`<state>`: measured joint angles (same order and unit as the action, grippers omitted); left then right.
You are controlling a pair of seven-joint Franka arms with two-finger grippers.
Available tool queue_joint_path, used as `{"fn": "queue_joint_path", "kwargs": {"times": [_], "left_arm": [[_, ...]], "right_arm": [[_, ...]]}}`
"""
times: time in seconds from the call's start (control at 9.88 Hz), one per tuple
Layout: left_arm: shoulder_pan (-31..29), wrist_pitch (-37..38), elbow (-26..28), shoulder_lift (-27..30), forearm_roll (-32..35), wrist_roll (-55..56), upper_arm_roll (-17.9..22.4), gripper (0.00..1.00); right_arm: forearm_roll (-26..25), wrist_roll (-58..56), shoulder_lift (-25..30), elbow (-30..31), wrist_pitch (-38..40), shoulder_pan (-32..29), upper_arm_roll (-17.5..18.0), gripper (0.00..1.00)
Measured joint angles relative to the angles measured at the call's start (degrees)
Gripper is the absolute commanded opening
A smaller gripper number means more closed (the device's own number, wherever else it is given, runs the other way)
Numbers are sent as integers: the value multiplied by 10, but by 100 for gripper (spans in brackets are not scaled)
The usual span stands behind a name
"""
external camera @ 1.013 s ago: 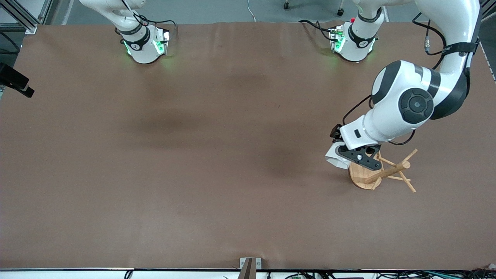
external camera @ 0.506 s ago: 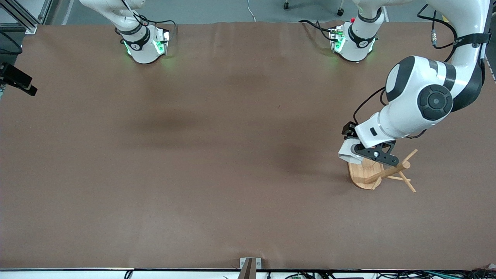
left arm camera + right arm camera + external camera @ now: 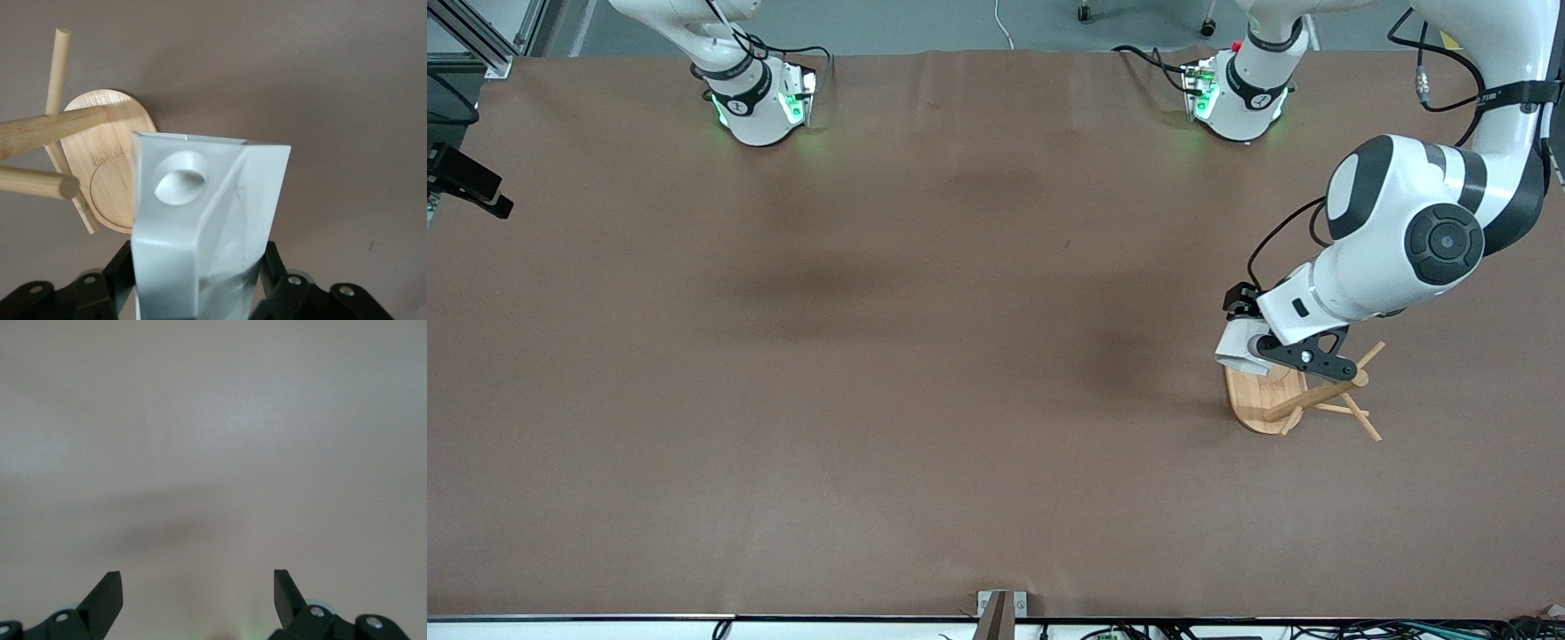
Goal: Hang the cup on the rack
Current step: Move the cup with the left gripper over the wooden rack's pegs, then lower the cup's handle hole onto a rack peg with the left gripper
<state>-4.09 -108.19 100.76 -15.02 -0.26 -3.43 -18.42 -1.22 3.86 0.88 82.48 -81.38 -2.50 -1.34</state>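
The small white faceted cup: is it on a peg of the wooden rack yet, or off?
Off. The small white faceted cup is held in the left gripper over the light wooden rack; its handle hole shows empty.

Brown table (image 3: 925, 373) under even light, grey floor (image 3: 925, 22) along its edge.

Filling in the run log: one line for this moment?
left claw: holds white faceted cup over wooden mug tree base | cup: not hung | right claw: open, waiting over brown table

No readable text, label, brand, number or sign is showing on anything in these views.
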Motion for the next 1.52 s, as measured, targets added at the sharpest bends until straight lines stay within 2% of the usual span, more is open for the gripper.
{"fn": "queue_joint_path", "kwargs": {"times": [1.01,1.52], "left_arm": [[-13,-9,-5,-6,0,-11,8,1],[-26,-11,-25,-22,-1,-11,10,1]], "right_arm": [[0,0,0,0,4,-1,0,100],[0,0,0,0,5,-2,-1,100]]}}
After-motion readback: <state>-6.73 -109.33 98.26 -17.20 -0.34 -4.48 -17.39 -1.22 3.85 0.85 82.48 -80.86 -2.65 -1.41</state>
